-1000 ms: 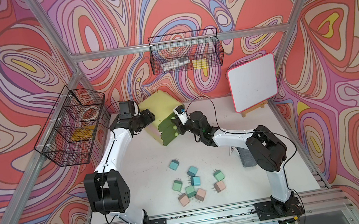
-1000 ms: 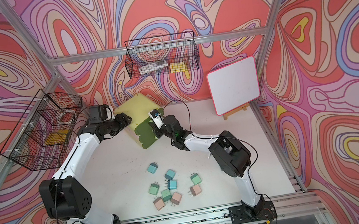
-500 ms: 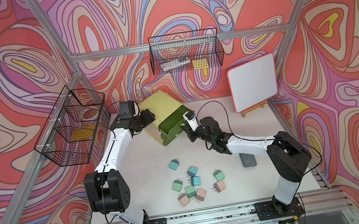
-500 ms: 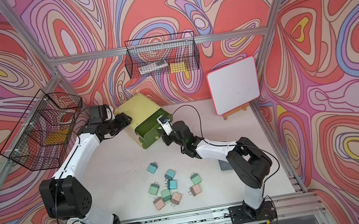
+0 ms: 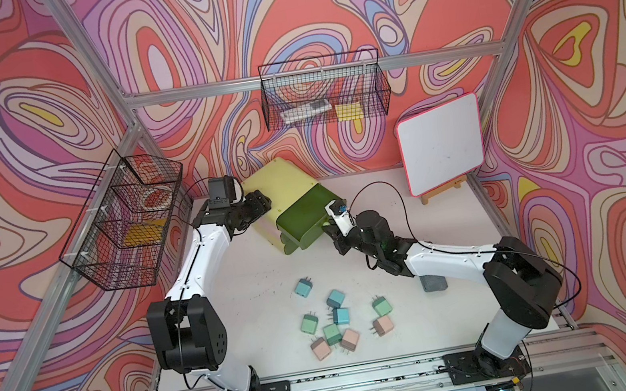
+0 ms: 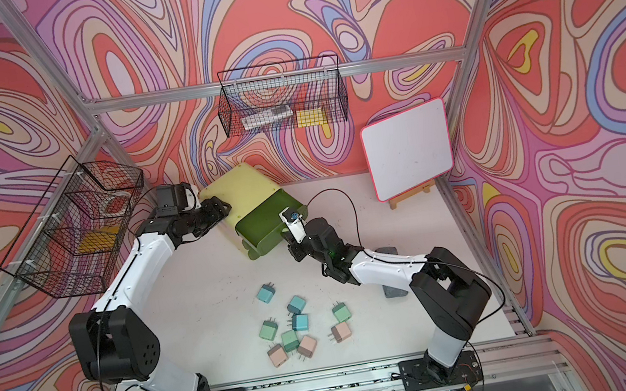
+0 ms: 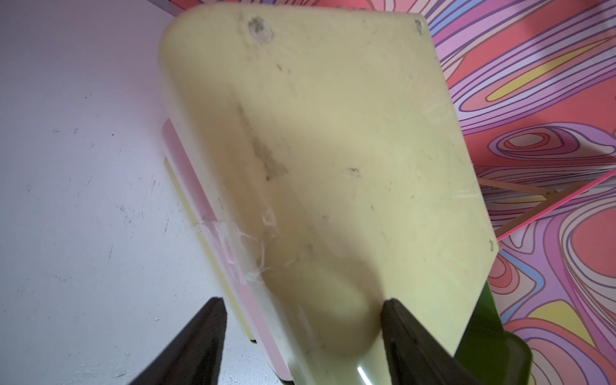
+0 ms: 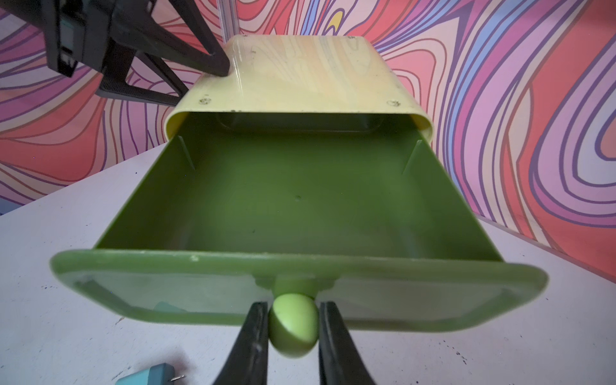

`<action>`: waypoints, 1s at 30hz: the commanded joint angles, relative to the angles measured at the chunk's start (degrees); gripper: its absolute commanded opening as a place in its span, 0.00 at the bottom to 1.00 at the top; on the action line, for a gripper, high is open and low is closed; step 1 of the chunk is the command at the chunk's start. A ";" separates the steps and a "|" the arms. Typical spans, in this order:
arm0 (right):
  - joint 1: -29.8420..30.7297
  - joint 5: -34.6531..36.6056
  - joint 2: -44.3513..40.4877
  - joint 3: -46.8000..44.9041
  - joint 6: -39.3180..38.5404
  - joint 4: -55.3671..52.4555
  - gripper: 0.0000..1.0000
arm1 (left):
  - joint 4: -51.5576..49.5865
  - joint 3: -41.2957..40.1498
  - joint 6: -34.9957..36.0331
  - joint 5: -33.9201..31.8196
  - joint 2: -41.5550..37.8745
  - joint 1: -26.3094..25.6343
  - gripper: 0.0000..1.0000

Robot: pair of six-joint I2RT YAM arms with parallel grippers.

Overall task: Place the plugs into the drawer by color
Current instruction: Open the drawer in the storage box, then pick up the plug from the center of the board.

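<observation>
The pale yellow-green drawer cabinet (image 5: 280,184) stands at the back of the table. Its top olive drawer (image 5: 306,218) is pulled out and shows nothing inside (image 8: 300,200). My right gripper (image 8: 293,330) is shut on that drawer's round light-green knob (image 8: 292,328). My left gripper (image 7: 301,301) is part open astride the cabinet's rear corner, one finger on each side. Several plugs lie loose in front: blue (image 5: 303,288), mint green (image 5: 309,324) and pink (image 5: 320,349) ones. One blue plug (image 8: 150,375) shows near the right gripper.
A grey eraser (image 5: 433,282) lies partly under my right arm. A white board (image 5: 440,144) on an easel stands at the back right. Black wire baskets hang on the back wall (image 5: 324,96) and the left wall (image 5: 127,228).
My right gripper has drawn back toward the front right with the knob in it, and the top drawer has slid far out of the cabinet. The left gripper has stayed on the cabinet.
</observation>
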 commanded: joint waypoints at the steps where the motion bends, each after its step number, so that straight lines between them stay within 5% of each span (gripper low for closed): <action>1: 0.24 1.74 0.08 0.58 -0.27 -0.65 0.24 | -1.34 -1.20 0.05 0.30 0.97 0.35 0.73; 9: 1.98 1.25 -6.10 1.14 2.83 -7.80 0.59 | -1.80 -0.63 -0.20 0.35 -1.10 0.35 0.75; 22: 19.89 15.77 -2.15 -6.02 13.34 -11.87 0.63 | -2.46 -3.12 1.42 -1.17 -4.35 0.35 0.77; 30: 24.91 28.62 9.94 5.98 29.77 -18.19 0.70 | -2.65 -2.30 1.61 -3.36 -3.60 0.38 0.77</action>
